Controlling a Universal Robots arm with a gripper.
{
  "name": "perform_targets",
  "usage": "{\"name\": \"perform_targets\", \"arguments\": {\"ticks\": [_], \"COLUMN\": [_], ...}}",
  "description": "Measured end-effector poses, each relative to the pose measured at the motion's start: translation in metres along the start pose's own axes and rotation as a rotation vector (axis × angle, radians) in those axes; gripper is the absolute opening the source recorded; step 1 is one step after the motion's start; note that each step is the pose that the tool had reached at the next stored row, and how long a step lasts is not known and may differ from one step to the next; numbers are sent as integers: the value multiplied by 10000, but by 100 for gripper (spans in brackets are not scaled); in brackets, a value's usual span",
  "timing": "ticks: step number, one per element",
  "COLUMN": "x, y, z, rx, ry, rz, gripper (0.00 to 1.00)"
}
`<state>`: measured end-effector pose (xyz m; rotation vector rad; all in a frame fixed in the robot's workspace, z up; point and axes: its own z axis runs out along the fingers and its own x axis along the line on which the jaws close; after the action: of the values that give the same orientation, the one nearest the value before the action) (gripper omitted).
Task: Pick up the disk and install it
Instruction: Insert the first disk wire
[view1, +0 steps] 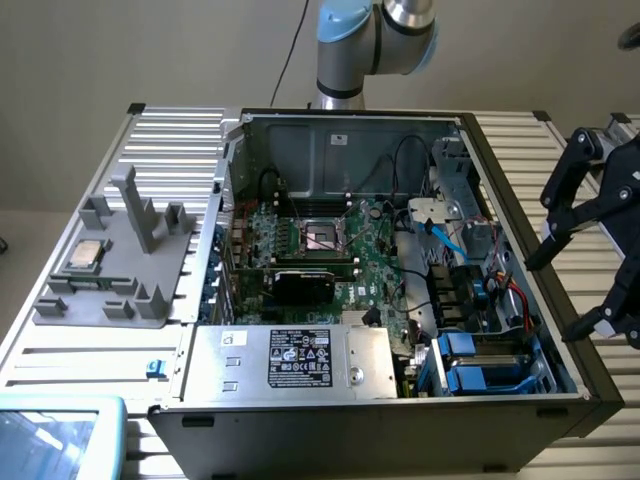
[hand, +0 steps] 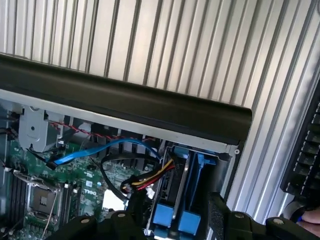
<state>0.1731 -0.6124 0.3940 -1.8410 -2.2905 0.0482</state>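
Observation:
The disk (view1: 478, 362) sits in the drive bay at the near corner of the open computer case (view1: 350, 135), on the exterior view's right. Its bright blue carrier rails and tabs show there. In the wrist view the disk (hand: 186, 200) is seen edge-on, with blue rails on either side of a grey metal strip. My black gripper (view1: 552, 298) hangs over the case's right wall, just beside and above that bay. It is open, with nothing between its fingers. Its two black fingers (hand: 220, 215) straddle the blue rails in the wrist view without touching them.
A silver box with a black label (view1: 300, 360) fills the case's near side, with the green motherboard (view1: 330, 245) behind it. Blue and coloured cables (hand: 100, 152) run beside the bay. A grey fixture (view1: 120, 270) holds a silver CPU chip (view1: 85, 255). Ribbed aluminium table (view1: 590, 400) surrounds the case.

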Motion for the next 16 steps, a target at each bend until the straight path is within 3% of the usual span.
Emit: {"name": "perform_targets", "arguments": {"ticks": [5,9,11,13,16], "x": [-17,-114,-152,-178,-207], "y": [-5,-34,-44,-51,-58], "z": [0,-7,-11,-11,-9], "rx": [-130,-187,-232,-291,-404], "ry": [242,394,511,670,1001], "rz": [-322,-383,-424,-479,-586], "gripper": [63,63,63,63,63]}}
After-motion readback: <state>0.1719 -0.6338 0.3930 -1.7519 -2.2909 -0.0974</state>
